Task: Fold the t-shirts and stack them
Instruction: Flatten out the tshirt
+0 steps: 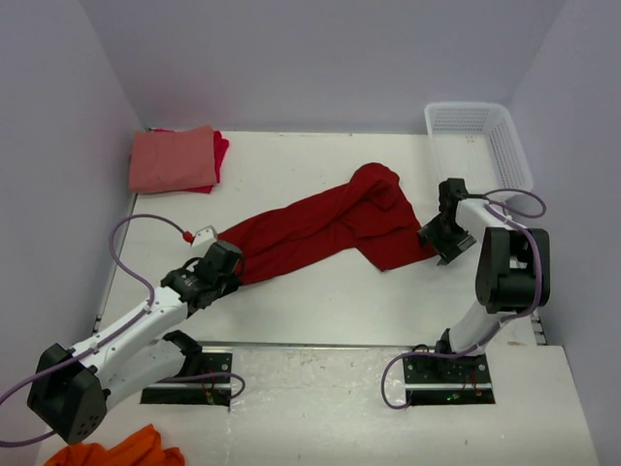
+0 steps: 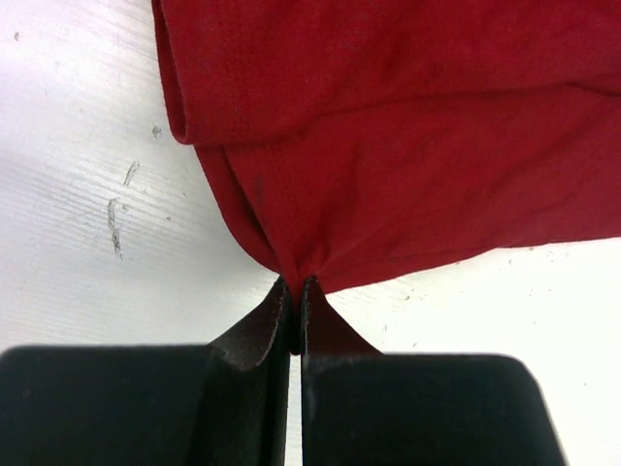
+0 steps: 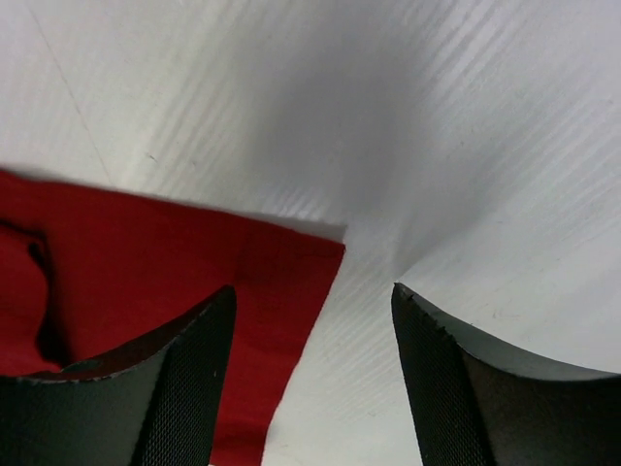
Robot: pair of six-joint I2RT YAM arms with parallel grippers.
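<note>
The big dark red t-shirt [image 1: 330,225] lies stretched in a long band across the middle of the table. My left gripper [image 1: 231,260] is shut on its left end; the left wrist view shows the cloth [image 2: 388,126] pinched between the closed tips [image 2: 296,286]. My right gripper [image 1: 434,240] is open at the shirt's right corner. In the right wrist view one finger [image 3: 184,379] is over the red cloth [image 3: 175,262] and the other over bare table. A folded salmon-pink t-shirt [image 1: 173,159] lies on a brighter red one [image 1: 220,150] at the back left.
A white plastic basket [image 1: 480,141] stands at the back right. An orange cloth [image 1: 121,451] lies off the table at the near left. A small white camera with a red cable end [image 1: 202,234] is mounted on the left gripper. Purple walls enclose the table.
</note>
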